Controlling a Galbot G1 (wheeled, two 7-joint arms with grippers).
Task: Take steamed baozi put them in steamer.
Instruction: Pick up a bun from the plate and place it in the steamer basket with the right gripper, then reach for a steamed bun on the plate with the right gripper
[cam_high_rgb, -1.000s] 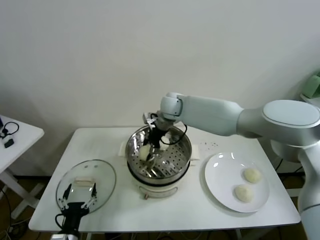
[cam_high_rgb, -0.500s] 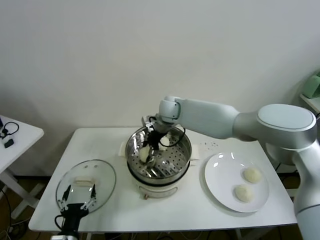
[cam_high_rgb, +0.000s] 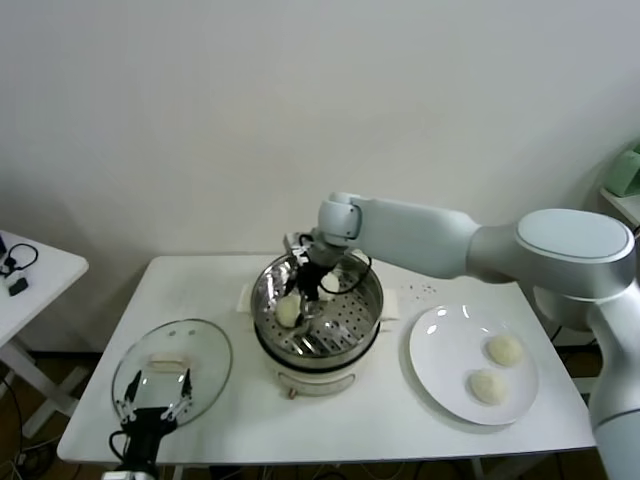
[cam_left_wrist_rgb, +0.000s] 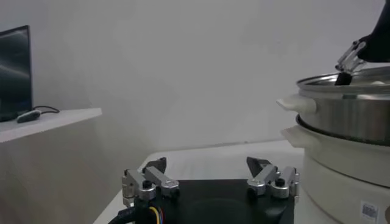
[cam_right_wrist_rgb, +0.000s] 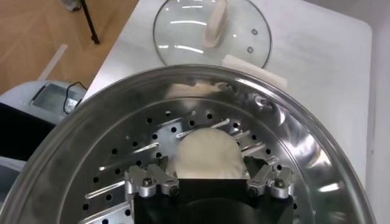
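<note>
Head view: white table (cam_high_rgb: 330, 420) against a pale wall; at its centre the steamer (cam_high_rgb: 318, 318), a shiny steel pot with a perforated floor on a white base; right gripper (cam_high_rgb: 305, 296) reaching down into the pot from the far rim, its white arm stretching in from the right; one steamed baozi (cam_high_rgb: 288, 311) lying on the hole-dotted floor at the gripper's tip, toward the pot's left side; fingers too small here to judge; white plate (cam_high_rgb: 440, 350) to the right of the steamer, holding two more baozi (cam_high_rgb: 504, 349), (cam_high_rgb: 487, 386) near its right edge; round glass lid (cam_high_rgb: 172, 372) lying flat at the table's front left; left gripper (cam_high_rgb: 157, 392) parked low over that lid, its fingers spread apart, holding nothing; a second small white table (cam_high_rgb: 30, 275) at far left. Left wrist view: left gripper (cam_left_wrist_rgb: 210, 181) with both fingers standing well apart at either side of its own black body; steamer wall and white base (cam_left_wrist_rgb: 341, 146) off to one side. Right wrist view: right gripper (cam_right_wrist_rgb: 208, 181) inside the steamer (cam_right_wrist_rgb: 79, 164), fingers parted on either side of the baozi (cam_right_wrist_rgb: 207, 153), which rests on the perforated floor between them; whether the pads touch the bun cannot be told; glass lid (cam_right_wrist_rgb: 210, 30) on the table beyond the rim.
</note>
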